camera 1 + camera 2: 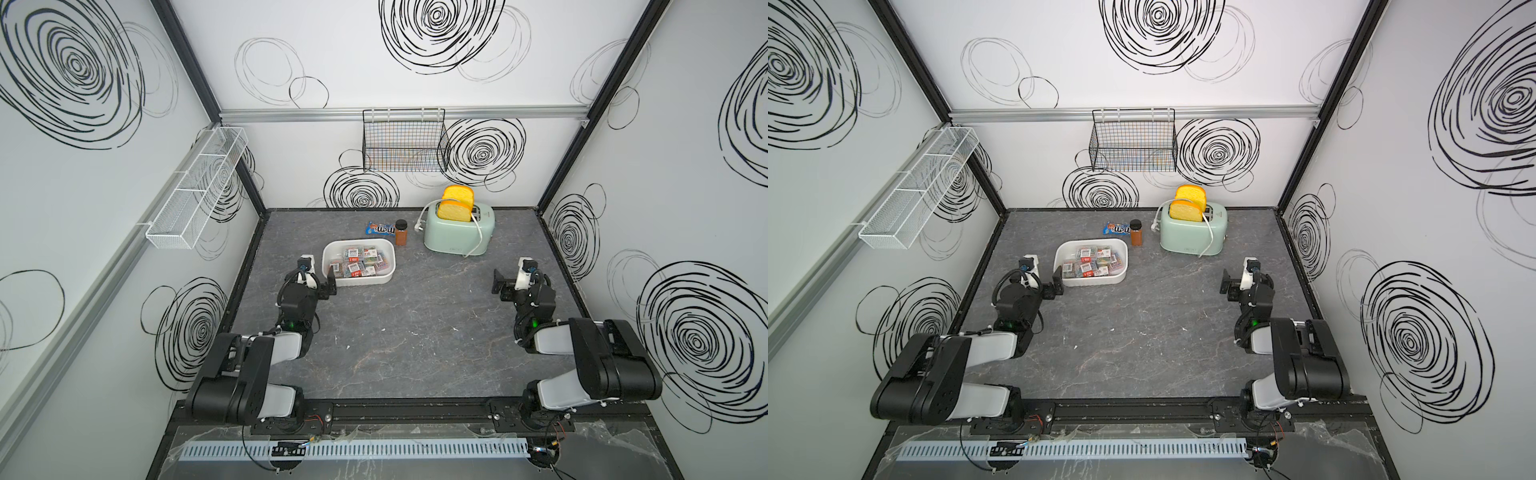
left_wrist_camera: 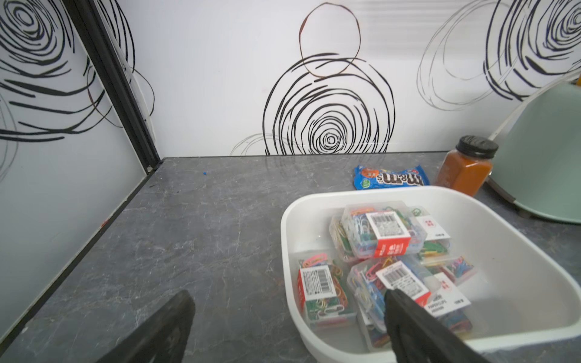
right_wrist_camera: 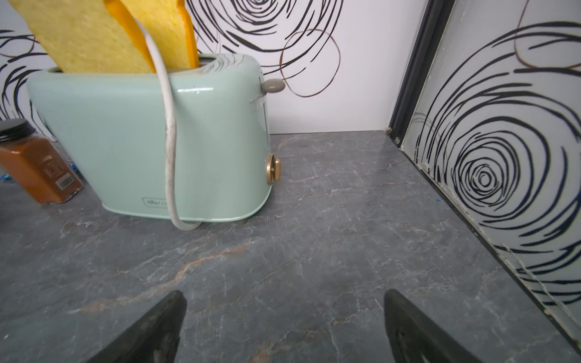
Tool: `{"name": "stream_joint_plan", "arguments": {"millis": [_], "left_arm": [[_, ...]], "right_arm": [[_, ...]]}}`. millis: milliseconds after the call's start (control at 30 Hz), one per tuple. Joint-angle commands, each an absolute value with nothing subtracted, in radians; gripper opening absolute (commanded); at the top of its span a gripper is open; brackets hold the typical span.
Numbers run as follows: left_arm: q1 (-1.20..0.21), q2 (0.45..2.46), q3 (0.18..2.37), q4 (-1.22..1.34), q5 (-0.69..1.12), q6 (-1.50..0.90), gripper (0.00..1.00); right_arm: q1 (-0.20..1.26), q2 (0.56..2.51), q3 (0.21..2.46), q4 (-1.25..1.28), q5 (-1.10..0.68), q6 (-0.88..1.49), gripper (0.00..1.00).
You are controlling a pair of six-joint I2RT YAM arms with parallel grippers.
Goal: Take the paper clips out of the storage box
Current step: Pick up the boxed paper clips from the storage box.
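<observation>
The left fingers (image 2: 408,323) are standing wide apart and are holding nothing. One finger is hanging over the near corner of the white plastic storage box with rounded corners (image 2: 284,226), just above the small clear cases of coloured paper clips (image 2: 377,232). It cannot be told if that finger is touching a case. The other finger is hanging over the bare grey stone-look bench (image 2: 188,235), so the box wall is sitting between the two fingers.

All the paper clips are lying inside the storage box, piled up, some flat and some tilted on top of others. In both top views the box (image 1: 392,257) is sitting on the left half of the bench, right by the left arm.

The right fingers (image 3: 412,327) are also standing wide apart and are holding nothing. They are hanging over bare bench on the right side, well apart from the box.

Behind the box, a blue candy packet (image 1: 380,228) is lying flat. Just beside it a small jar of orange-brown powder with a black lid (image 1: 401,233) is standing upright. Next to the jar a mint green toaster (image 1: 457,237) is sitting with two yellow toast slices (image 1: 457,203) sticking out. A white cord (image 3: 169,141) is hanging over its side.
</observation>
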State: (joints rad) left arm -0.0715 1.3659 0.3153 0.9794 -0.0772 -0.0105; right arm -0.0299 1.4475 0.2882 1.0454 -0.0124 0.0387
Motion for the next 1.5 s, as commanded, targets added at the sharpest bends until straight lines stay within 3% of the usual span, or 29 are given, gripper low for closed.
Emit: {"name": "stream_joint_plan", "arguments": {"millis": [0,200,333,433,600,967,1467], "left_arm": [[-0.086,1.308,0.432,0.771,-0.100,-0.011,0.98],[-0.148,1.259,0.521,0.615,-0.109,-0.028,0.98],[-0.201,1.232,0.571,0.503,-0.133,-0.076,0.98],[-0.232,1.242,0.652,0.377,-0.141,-0.125,0.99],[-0.284,1.297,0.824,0.169,-0.158,-0.206,0.99],[-0.331,1.613,1.240,-0.255,-0.200,-0.389,0.99],[-0.278,1.908,1.444,-0.364,-0.196,-0.456,0.99]], "right_arm": [[-0.035,1.357,0.377,0.827,0.037,0.077,0.99],[-0.039,1.298,0.544,0.444,0.069,0.337,0.99],[-0.060,1.303,0.613,0.351,-0.078,0.455,0.99],[-0.038,1.353,0.735,0.201,-0.180,0.452,0.99],[0.071,1.408,0.904,0.005,-0.175,0.372,0.99],[0.247,1.409,1.061,-0.198,-0.177,0.311,0.99],[0.270,1.427,1.082,-0.223,-0.191,0.291,0.99]]}}
